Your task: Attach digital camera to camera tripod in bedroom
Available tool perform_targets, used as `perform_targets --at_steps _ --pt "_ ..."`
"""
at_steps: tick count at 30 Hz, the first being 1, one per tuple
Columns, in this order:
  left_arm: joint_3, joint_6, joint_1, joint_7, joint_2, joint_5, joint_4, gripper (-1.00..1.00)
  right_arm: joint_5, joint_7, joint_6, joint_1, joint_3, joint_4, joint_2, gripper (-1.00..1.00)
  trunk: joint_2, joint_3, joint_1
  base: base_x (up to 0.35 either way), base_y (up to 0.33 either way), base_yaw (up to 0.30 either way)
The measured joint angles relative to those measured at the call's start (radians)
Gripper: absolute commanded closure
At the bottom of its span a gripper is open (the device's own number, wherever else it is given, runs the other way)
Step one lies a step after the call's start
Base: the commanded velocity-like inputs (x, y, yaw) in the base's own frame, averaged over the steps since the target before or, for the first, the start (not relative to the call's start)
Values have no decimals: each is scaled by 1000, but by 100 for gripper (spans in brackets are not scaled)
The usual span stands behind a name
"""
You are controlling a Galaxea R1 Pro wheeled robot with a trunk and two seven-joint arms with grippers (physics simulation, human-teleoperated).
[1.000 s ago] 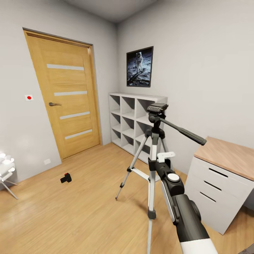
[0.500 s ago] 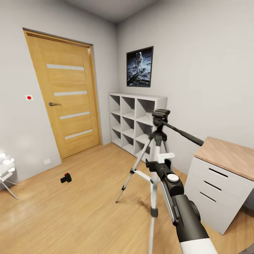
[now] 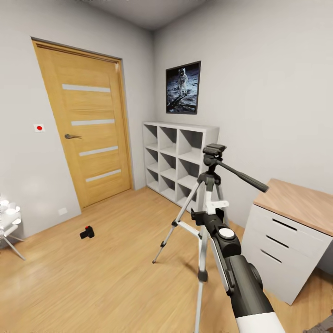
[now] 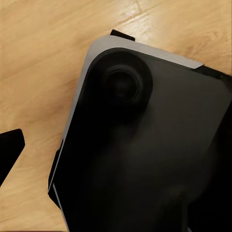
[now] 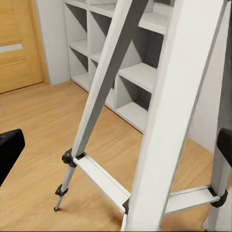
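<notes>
Head view takes in one bedroom corner: the camera tripod [image 3: 206, 208] stands on the light wood plank floor [image 3: 106, 282], its three silver-white legs spread, its dark grey pan head [image 3: 213, 150] topmost with one long black handle [image 3: 243, 177] sticking out toward the wood-topped surface [image 3: 300, 203] with three white drawers [image 3: 277, 245]. Right behind the tripod is a white cube shelf [image 3: 178, 157] against the pale grey wall, with one astronaut poster [image 3: 183, 88] hung above it. One oak door [image 3: 85, 122] with four pale strips is shut in the adjacent wall.

Well apart from the tripod, on the bare floor near the door, lies the single digital camera [image 3: 87, 232], small and black with a red spot on top. Nothing lies between it and the tripod. At the picture's far left edge a white stool with metal legs [image 3: 8, 226] is partly cut off.

One black-and-white arm [image 3: 236, 273] reaches up from the lower edge, its white end just at the tripod's centre column. The right pincer [image 3: 216, 203] is at the tripod, but whether it is apart or clamped I cannot tell.

Right wrist view has two tripod legs [image 5: 145, 111] close up, crossing in front of the shelf compartments, with flat braces [image 5: 99, 179] joining them lower down.

Left wrist view looks at a dark robot body panel [image 4: 145, 145] over the floor; the left pincer's state cannot be told.
</notes>
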State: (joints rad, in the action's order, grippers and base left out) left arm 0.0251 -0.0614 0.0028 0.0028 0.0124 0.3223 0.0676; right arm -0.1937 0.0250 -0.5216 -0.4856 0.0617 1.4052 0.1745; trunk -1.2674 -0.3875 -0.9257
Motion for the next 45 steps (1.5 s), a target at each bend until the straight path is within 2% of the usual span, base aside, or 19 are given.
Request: perform_targets --at_steps 15,20,27,30,31,32,35,39,40,43,44,45 --pt "0 0 0 0 0 1 0 -100 0 -3 -2 0 0 -38 0 -100 0 0 0 -225 0 0" --pt "-2 1 0 0 1 3 0 -100 5 -6 -5 10 -2 -111 0 -100 0 0 0 -12 0 0" --pt "-2 1 0 0 1 3 0 -100 8 -9 -3 27 -3 -233 -32 -100 0 0 0 -3 0 0" --pt "-2 1 0 0 1 3 0 -100 10 -10 1 32 -3 -331 -57 -100 0 0 0 0 0 0" --pt "-2 1 0 0 1 3 0 -100 11 -10 9 34 -3 -382 -71 -100 0 0 0 0 0 0" --pt "-2 1 0 0 1 3 0 -100 12 -11 49 36 -7 -488 -93 -100 0 0 0 0 0 0" --pt "-2 1 0 0 1 3 0 -100 12 -10 94 36 -19 -585 -104 -100 0 0 0 0 0 0" --pt "-2 1 0 0 1 4 0 -100 14 -8 161 36 -73 -787 -117 -100 0 0 0 0 0 0" --pt "-2 1 0 0 1 4 0 -100 14 -8 162 36 -73 -789 -117 -100 0 0 0 0 0 0" --pt "-2 1 0 0 1 4 0 -100 14 -8 171 36 -87 -883 -128 -100 0 0 0 0 0 0" --pt "-2 1 0 0 1 5 0 -100 14 -9 174 36 -89 -910 -133 -100 0 0 0 0 0 0" --pt "-2 1 0 0 2 5 0 -100 13 -9 197 36 -95 -1017 -162 -100 0 0 0 0 0 0"
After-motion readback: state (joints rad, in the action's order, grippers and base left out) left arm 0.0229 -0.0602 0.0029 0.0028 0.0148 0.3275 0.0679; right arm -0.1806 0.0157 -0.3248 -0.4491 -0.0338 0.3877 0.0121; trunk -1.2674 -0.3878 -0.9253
